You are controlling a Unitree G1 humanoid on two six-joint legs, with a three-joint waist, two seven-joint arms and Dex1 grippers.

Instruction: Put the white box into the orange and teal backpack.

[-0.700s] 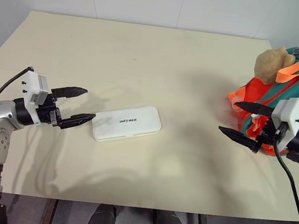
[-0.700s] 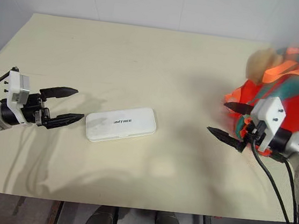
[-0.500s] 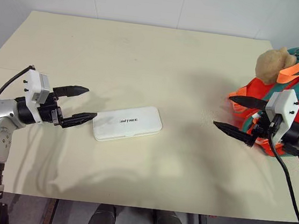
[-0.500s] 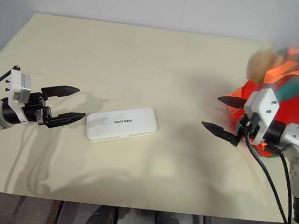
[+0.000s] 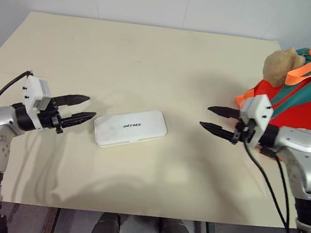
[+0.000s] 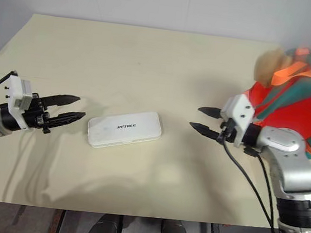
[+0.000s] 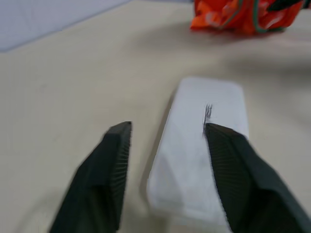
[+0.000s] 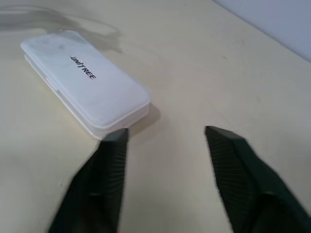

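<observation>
Both arms low over the table (image 5: 151, 54), nothing held. Left gripper (image 5: 78, 108) parted and empty, fingers level, tips just short of the box's near end. Box (image 5: 130, 135) flat on the table between the two grippers, lettering up, untouched. Right gripper (image 5: 216, 119) likewise parted and empty, pointing at the box's other end from a wider gap, clear of it. Behind the right gripper, near the table's far right edge, the backpack (image 5: 306, 100), orange with teal straps, a tan plush toy (image 5: 279, 64) on top; opening not readable from here. Judged early in the task: no grasp yet; still to come, closing on the box, lifting, carrying across to the backpack, slipping it inside.
</observation>
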